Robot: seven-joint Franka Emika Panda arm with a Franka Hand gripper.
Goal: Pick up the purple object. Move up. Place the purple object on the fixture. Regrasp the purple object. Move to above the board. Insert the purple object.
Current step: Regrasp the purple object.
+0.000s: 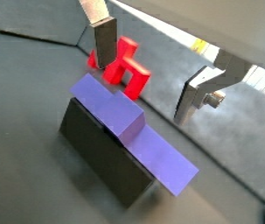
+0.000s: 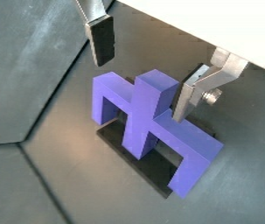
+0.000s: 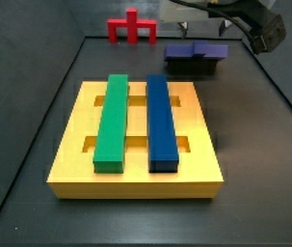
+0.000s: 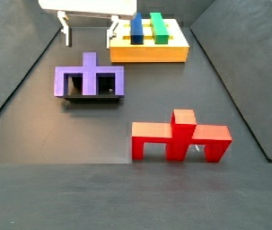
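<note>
The gripper point(image 2: 146, 70) hangs above the fixture point(image 4: 92, 97) with its fingers point(image 2: 101, 39) spread wide and nothing between them; it is released. The purple piece point(image 2: 146, 122) lies on the fixture, not in the grip. In both wrist views the two plates stand to either side of it and clear of it.

The step in hand looks like the regrasp. To do it well, the gripper should come straight down centred on the raised stem, so both pads meet flat faces together and the piece does not twist or slide off the fixture.

The purple piece is a wide bar with a central stem and two shorter prongs, notched between. In a side view it overhangs the fixture's edges. Relative to the fixture, the red piece point(image 4: 180, 139) sits well apart on one side and the board point(image 3: 138, 135) lies on the other.
</note>
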